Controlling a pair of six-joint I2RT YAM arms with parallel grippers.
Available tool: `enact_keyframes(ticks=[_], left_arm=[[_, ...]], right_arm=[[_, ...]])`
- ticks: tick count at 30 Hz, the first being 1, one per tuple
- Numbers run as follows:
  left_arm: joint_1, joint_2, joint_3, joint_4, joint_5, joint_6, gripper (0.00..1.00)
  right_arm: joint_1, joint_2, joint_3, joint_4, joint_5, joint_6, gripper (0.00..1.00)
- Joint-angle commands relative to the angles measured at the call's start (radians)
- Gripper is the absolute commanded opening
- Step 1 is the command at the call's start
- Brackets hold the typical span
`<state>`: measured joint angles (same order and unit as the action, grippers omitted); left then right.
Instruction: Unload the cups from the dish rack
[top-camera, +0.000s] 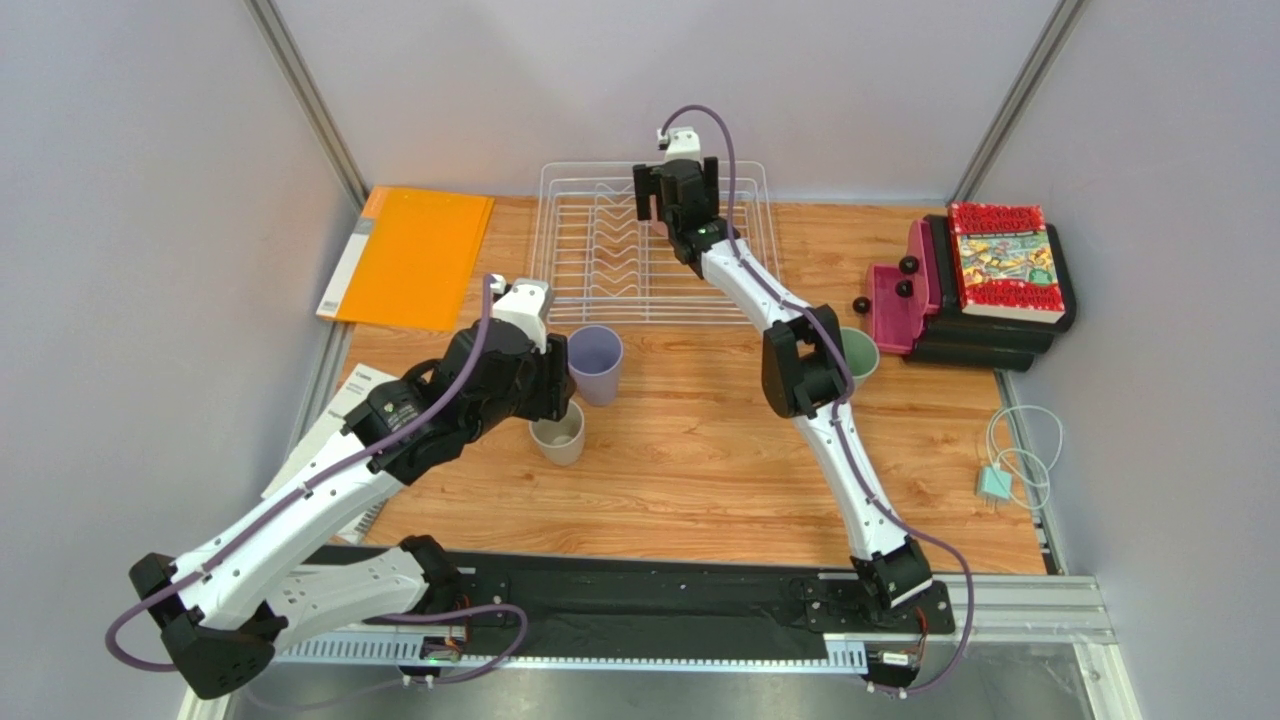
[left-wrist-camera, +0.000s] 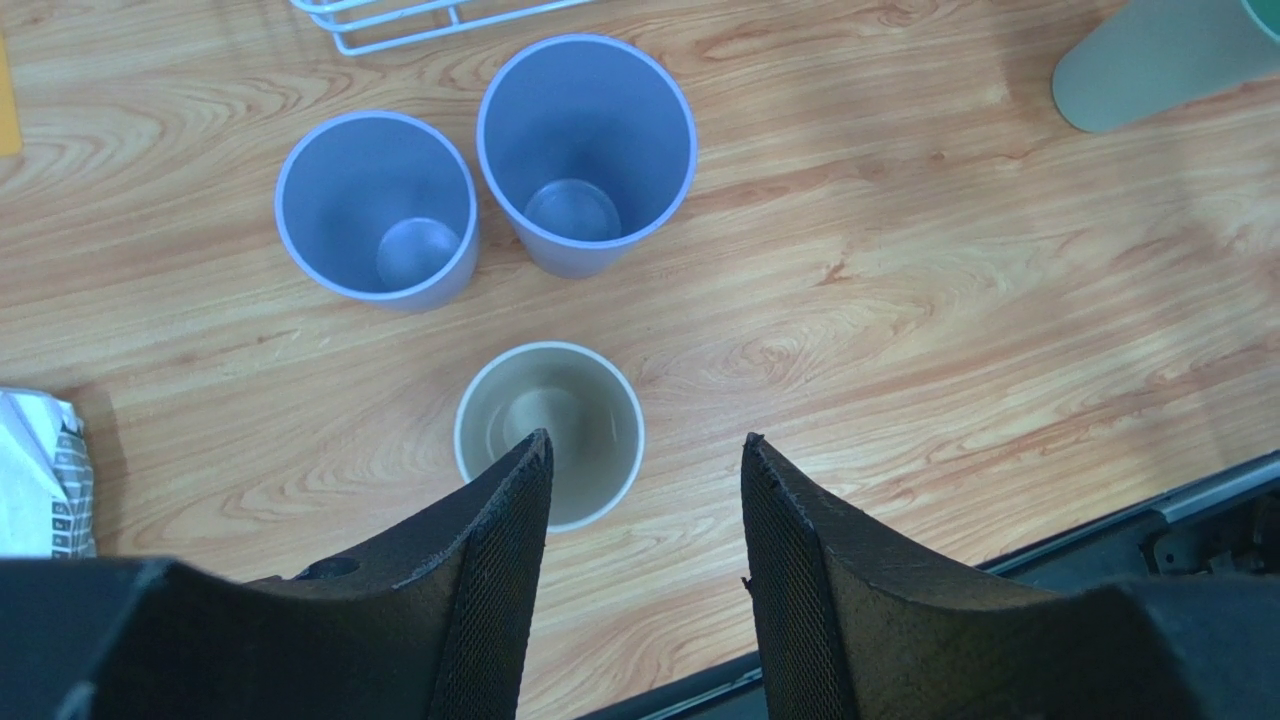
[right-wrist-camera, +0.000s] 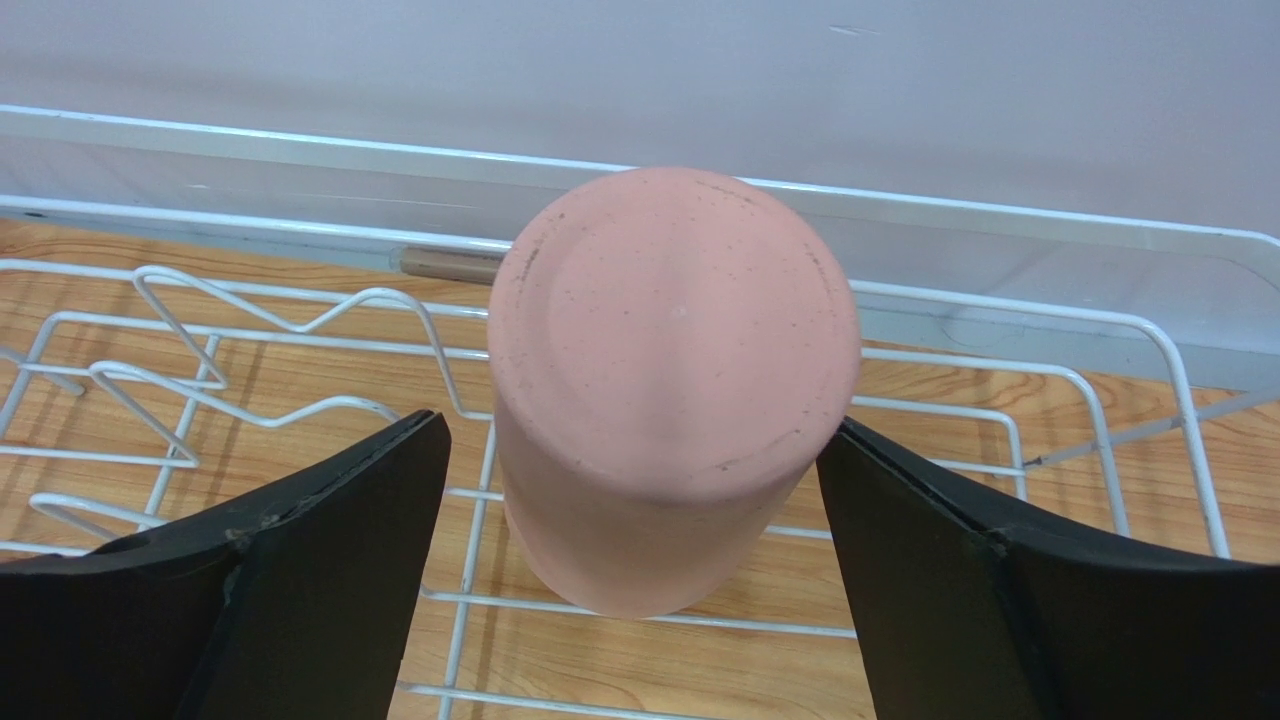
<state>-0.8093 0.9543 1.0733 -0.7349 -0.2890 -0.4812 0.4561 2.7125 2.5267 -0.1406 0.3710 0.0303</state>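
The pink cup (right-wrist-camera: 676, 405) stands upside down inside the dish rack (top-camera: 559, 285), toward its back rail, and it is the only cup seen in the rack. The right claw (right-wrist-camera: 639, 428) straddles it with its jaws apart, not yet clamped. One finger looks almost against the cup wall and the other shows a clear gap.

That uneven spacing is the first risk. If the jaws close from here, the nearer finger is likely to push the cup sideways across the wires before the other meets it, and the cup could tip against the prongs (top-camera: 613, 240). The cup is narrower at its upturned base, so a pinch taken high on that slope may slide off the top. A rim caught on a wire during the lift could also pull the cup free.

In front of the rack, on the worktop (top-camera: 691, 450), stand two lavender cups (left-wrist-camera: 376, 210) and the beige cup (left-wrist-camera: 549, 413). The left claw (left-wrist-camera: 643, 443) hovers over the beige cup, its jaws apart and empty, and a careless drop or sweep there could knock that cup over. The green cup (top-camera: 861, 354) sits off the rack's front right corner, right beside the right arm's elbow (top-camera: 796, 372). A backward swing of that elbow could topple it.
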Motion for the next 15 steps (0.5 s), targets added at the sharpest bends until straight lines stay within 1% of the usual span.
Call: enact_keyframes(ticks=[1,3,4,7,9,10,11,12,13,15], left_arm=[[-0.001,-0.005,-0.006,0.043,0.013,0.009,0.56],[-0.001,-0.005,-0.006,0.045,0.013,0.009,0.56],[-0.002,-0.003,-0.009,0.046,0.016,0.009,0.56],[-0.001,-0.006,-0.012,0.049,0.019,0.004,0.56],[-0.001,-0.005,-0.015,0.049,0.019,0.003,0.56],[-0.001,-0.006,-0.016,0.051,0.021,0.001,0.56],[-0.001,-0.006,-0.016,0.049,0.021,0.001,0.56],[-0.001,-0.006,-0.018,0.051,0.019,0.001,0.56],[-0.001,-0.008,-0.019,0.051,0.021,0.000,0.56],[-0.002,-0.008,-0.021,0.051,0.024,-0.005,0.55]], right_arm=[[0.004,-0.003,0.058,0.085,-0.009,-0.012,0.90],[0.004,-0.007,0.055,0.084,-0.009,-0.013,0.78],[0.004,-0.010,0.052,0.084,-0.006,-0.013,0.67],[0.004,-0.013,0.044,0.085,-0.001,-0.015,0.49],[0.004,-0.013,0.043,0.084,0.002,-0.015,0.44],[0.004,-0.014,0.040,0.084,0.006,-0.015,0.33],[0.004,-0.017,0.037,0.082,0.006,-0.012,0.25],[0.004,-0.026,0.023,0.078,0.012,-0.009,0.07],[0.004,-0.034,0.012,0.082,0.016,-0.007,0.00],[0.004,-0.057,-0.020,0.085,0.019,-0.007,0.00]])
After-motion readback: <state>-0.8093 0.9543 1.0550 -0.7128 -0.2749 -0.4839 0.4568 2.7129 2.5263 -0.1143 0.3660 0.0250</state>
